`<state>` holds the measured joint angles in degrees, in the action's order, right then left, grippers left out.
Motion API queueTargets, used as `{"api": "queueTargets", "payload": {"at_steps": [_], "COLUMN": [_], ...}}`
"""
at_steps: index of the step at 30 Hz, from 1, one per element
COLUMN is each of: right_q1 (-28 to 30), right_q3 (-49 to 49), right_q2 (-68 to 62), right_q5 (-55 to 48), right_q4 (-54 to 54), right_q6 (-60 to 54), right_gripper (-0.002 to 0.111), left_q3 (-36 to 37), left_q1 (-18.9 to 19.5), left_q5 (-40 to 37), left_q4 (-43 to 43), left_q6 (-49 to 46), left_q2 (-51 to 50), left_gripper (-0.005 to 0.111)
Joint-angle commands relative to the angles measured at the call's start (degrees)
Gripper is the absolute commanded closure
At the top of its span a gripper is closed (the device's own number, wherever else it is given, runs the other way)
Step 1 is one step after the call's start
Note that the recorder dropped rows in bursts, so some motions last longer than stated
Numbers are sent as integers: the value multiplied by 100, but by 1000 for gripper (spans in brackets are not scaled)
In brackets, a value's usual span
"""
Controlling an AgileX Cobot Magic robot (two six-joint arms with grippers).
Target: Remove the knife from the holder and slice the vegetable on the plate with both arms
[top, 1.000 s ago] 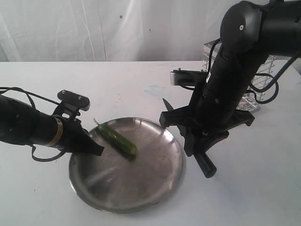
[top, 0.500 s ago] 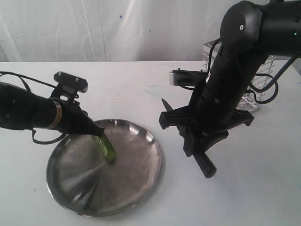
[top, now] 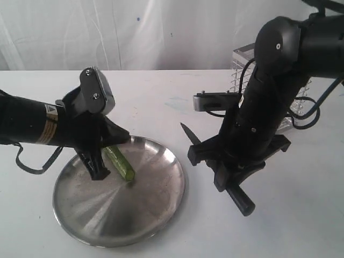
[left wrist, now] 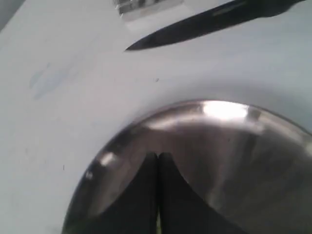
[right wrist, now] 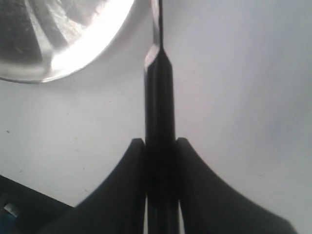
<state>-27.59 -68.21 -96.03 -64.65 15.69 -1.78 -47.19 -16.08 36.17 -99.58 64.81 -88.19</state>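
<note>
hiding vegetable (top: 121, 164) end: left tool (left wrist: 157, 160); knife (top: 243, 201) mostly visible

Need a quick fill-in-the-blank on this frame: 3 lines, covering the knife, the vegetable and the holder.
1. The right arm grips the knife by its ___.
2. The vegetable lies on the ___.
3. The wire ___ stands behind the right arm.

Missing words: handle; plate; holder.
</note>
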Motion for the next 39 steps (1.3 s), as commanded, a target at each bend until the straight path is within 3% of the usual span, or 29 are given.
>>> {"api": "queueTargets", "payload": {"at_steps": [1,3,10,12,17,20,22,25,27,30,32,35,39], "right_q1": [-1,-1,-1,-1,-1,-1,-1,-1,-1,-1,-1,-1,-1], "right_q3": [503,664,700,700,700,700,700,700,700,700,700,700,700], "right_q2": [80,80,128,154,193,193,193,193,193,193,193,193,193], "right_q5": [479,638,718,718,754,807,876,1109,1228,1258,1247,1248,1019], "right_q4": [-26,-26,18,60,143,140,159,172,248,424,459,526,636], "right_q6": [-272,-275,-319,-319,-319,-402,-414,-435,-537,-710,-725,-725,-725], "right_gripper": [108,108,108,108,108,108,108,108,108,108,108,108,108], "left_q3": [186,173,4,-103,-109,158,414,788,963,1181,1003,287,-852], "left_q1": [-6,-6,-6,-6,-6,-6,-6,-116,-184,-301,-587,-729,-729], "left_q5": [-1278,-1226,-1682,-2043,-3831,-5014,-5515,-5904,-5560,-4767,-5291,-6710,-7961], "left_q4": [-37,-37,-37,-37,-37,-37,124,1890,3478,5761,7434,9666,11318], "left_q6": [2839,3555,3371,2385,-1303,-3468,-4358,-4578,-5066,-6952,-8778,-11069,-12076], "left_q2": [135,217,315,315,315,315,355,706,1029,1421,1450,1198,692], "left_gripper": [107,107,107,107,107,107,107,107,107,107,107,107,107]}}
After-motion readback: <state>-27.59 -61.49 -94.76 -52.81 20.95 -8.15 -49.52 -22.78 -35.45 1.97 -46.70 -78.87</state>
